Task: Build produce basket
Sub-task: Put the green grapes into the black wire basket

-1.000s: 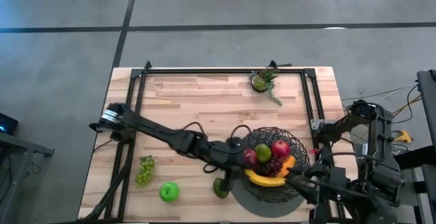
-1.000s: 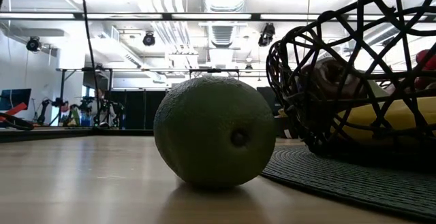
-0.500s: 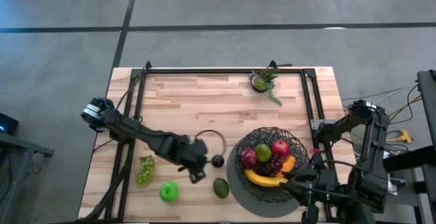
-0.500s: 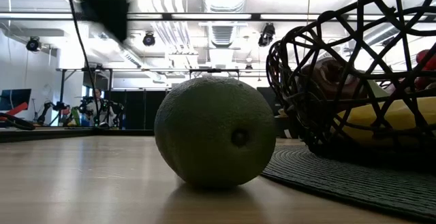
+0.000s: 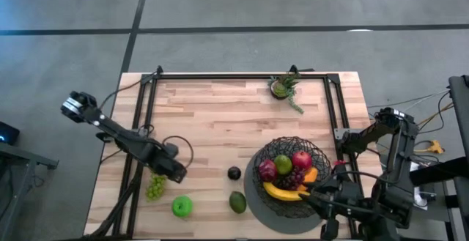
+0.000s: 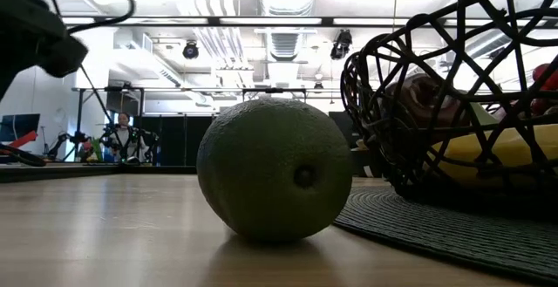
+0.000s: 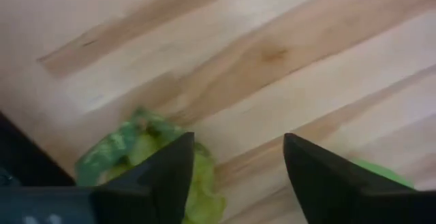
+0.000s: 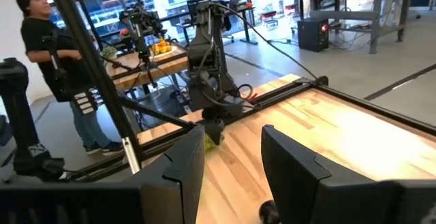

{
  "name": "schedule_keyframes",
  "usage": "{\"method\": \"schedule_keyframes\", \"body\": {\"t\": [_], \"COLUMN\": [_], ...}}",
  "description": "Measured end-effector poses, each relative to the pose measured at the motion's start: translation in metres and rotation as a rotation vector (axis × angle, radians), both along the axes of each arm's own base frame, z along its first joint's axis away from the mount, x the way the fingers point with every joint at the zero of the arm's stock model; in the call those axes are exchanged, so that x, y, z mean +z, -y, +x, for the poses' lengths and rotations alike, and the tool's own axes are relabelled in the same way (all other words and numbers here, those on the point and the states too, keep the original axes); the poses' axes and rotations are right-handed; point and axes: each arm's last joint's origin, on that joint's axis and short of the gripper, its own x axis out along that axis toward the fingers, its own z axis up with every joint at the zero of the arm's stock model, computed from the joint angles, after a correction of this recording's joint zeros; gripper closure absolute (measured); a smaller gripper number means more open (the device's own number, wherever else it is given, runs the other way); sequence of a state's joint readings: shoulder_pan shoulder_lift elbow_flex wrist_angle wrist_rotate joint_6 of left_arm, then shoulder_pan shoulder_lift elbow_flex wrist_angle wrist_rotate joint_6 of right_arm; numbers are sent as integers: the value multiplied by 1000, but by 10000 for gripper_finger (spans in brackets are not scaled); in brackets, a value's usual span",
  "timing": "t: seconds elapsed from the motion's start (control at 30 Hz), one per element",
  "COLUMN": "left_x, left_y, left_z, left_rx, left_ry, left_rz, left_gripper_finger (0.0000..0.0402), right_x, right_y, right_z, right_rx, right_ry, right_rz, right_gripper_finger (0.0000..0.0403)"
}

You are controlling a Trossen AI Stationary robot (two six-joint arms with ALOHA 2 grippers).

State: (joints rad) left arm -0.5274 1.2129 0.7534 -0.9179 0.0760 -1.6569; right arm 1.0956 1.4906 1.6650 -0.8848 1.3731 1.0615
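The green grapes (image 5: pixel 155 184) lie near the worktop's (image 5: pixel 220 116) front-left corner, a knobbly pale-green bunch with its long axis running front to back. My left gripper (image 5: pixel 178 173) hangs just beside them, towards the basket (image 5: pixel 289 169), jaws spread wide and holding nothing; in the left wrist view the bunch (image 7: pixel 146 159) sits right at one fingertip. That arm is far nearer than the right gripper (image 8: pixel 231 163), parked open and empty over the worktop by the basket. I judge the grapes the next pick. The green apple (image 5: pixel 182 206), avocado (image 5: pixel 237 201) and plum (image 5: pixel 234 173) remain outside the basket.
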Motion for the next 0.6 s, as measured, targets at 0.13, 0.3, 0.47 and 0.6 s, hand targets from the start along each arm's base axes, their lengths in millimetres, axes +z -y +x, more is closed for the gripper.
{"method": "schedule_keyframes", "body": {"t": [0.13,0.3,0.47,0.6], "left_x": [-1,-9,-20,-33], "left_y": [-11,-16,-13,-9], "left_z": [-18,-28,-27,-21], "left_rx": [71,74,49,30], "left_ry": [25,4,-59,-139], "left_rz": [-10,-19,6,39], "left_gripper_finger": [164,160,159,159], "right_x": [0,0,0,0], "right_y": [3,5,5,5], "right_z": [5,8,8,8], "right_rx": [-16,-27,-26,-26], "right_ry": [-3,-5,-5,-8], "right_rz": [-9,-13,-13,-21], "right_gripper_finger": [271,271,271,271]}}
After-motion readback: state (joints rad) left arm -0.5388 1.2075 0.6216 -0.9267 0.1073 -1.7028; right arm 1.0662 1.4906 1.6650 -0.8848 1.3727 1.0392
